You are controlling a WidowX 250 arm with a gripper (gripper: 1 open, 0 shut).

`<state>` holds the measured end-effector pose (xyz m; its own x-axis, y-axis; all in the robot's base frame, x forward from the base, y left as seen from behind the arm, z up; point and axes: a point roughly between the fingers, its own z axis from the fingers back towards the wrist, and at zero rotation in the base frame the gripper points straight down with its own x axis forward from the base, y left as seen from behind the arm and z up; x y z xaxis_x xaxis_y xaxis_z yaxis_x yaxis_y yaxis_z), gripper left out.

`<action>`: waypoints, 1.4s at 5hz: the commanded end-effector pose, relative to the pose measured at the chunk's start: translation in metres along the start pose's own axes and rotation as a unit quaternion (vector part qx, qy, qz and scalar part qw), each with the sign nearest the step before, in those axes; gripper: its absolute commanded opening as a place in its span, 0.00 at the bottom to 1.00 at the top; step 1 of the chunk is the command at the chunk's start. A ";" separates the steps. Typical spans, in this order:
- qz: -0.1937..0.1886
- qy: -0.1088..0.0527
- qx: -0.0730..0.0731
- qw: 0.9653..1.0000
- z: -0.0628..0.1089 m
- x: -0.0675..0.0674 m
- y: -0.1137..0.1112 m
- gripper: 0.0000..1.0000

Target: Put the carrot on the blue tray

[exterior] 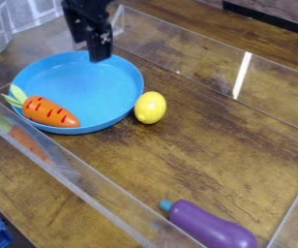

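The orange carrot (48,111) with pale green leaves lies on the left part of the round blue tray (106,92), leaves pointing left over the rim. My black gripper (92,46) hangs above the tray's far edge, up and to the right of the carrot and well apart from it. Its jaws stand open with nothing between them.
A yellow lemon (149,107) rests against the tray's right rim. A purple eggplant (214,229) lies near the front right. Clear plastic walls (74,184) enclose the wooden table surface (229,145).
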<state>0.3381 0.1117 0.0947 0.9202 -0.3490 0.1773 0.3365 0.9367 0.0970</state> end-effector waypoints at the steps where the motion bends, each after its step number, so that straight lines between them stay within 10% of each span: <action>1: 0.000 -0.014 0.014 1.000 0.003 0.003 0.008 1.00; 4: 0.029 -0.013 0.013 0.999 -0.001 0.041 -0.014 1.00; 5: 0.054 -0.013 0.016 0.998 0.005 0.060 -0.021 0.00; 6: 0.056 -0.012 0.012 0.998 -0.001 0.069 -0.039 1.00; 7: 0.055 -0.014 0.010 0.998 -0.005 0.079 -0.056 0.00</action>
<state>0.3849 0.0347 0.0789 0.9583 -0.2375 0.1589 0.2283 0.9708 0.0741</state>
